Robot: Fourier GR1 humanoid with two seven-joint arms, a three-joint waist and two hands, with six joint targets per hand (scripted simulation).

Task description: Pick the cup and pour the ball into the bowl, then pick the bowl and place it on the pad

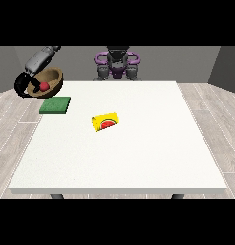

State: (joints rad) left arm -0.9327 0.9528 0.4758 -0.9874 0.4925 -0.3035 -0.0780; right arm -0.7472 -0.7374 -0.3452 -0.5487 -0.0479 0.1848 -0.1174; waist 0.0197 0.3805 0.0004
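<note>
A brown wooden bowl (pixel 50 81) with a red ball (pixel 44 86) inside it hangs tilted in the air beyond the table's far left corner. The hand at the view's left (pixel 24 83) is curled round the bowl's left rim. A green square pad (pixel 55 105) lies flat on the table just below and right of the bowl. A yellow cup (pixel 105 121) with a watermelon picture lies on its side near the table's middle. No other hand shows in this view.
The white table (pixel 138 158) stretches wide to the front and right. The robot's torso (pixel 117 64) stands behind the far edge. Grey wooden floor surrounds the table.
</note>
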